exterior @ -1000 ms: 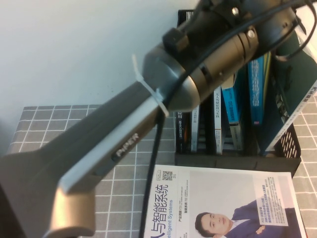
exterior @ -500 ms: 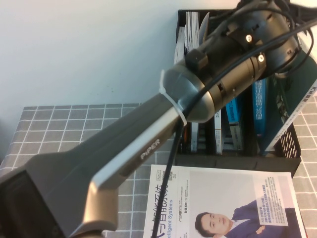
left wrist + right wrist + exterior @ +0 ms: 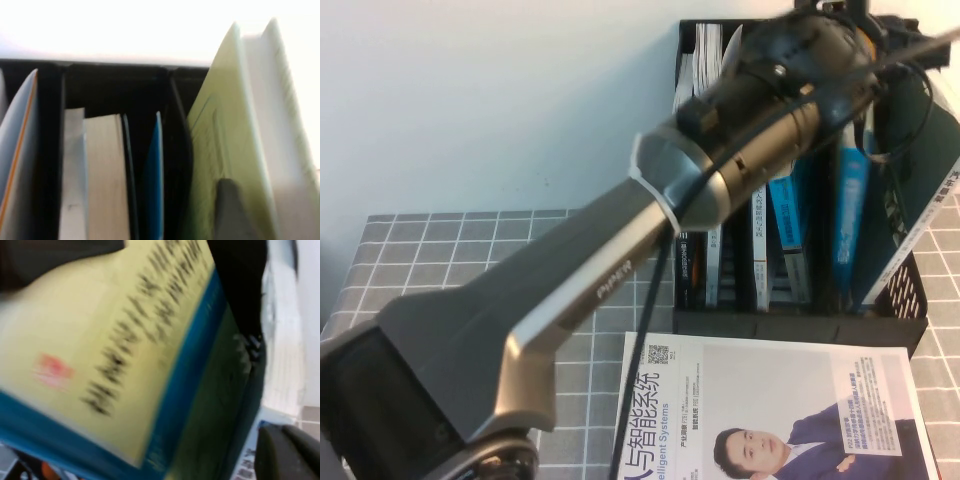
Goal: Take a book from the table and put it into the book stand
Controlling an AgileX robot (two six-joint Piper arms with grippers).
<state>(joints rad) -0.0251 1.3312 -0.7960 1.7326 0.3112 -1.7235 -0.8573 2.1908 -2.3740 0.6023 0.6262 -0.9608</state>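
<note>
The pale yellow-green book (image 3: 920, 150) with a blue band stands tilted in the right-hand compartment of the black book stand (image 3: 895, 300), leaning right. My left arm reaches from the near left over the stand. My left gripper (image 3: 245, 195) is shut on the book's top edge. One finger (image 3: 227, 210) presses the cover (image 3: 220, 150); the other is hidden behind the book. The right wrist view shows the book's title and red logo (image 3: 100, 340) close up. My right gripper (image 3: 290, 440) is shut and empty beside the book's lower edge, out of the high view.
The stand's other compartments hold several upright books, among them blue ones (image 3: 845, 210). A white book picturing a suited man (image 3: 770, 400) lies flat in front of the stand on the grey grid table (image 3: 450, 250). A pale wall is behind.
My left arm has swung right and farther back, bringing its wrist over the stand's top. The book in the right compartment has moved lower and now leans right.
</note>
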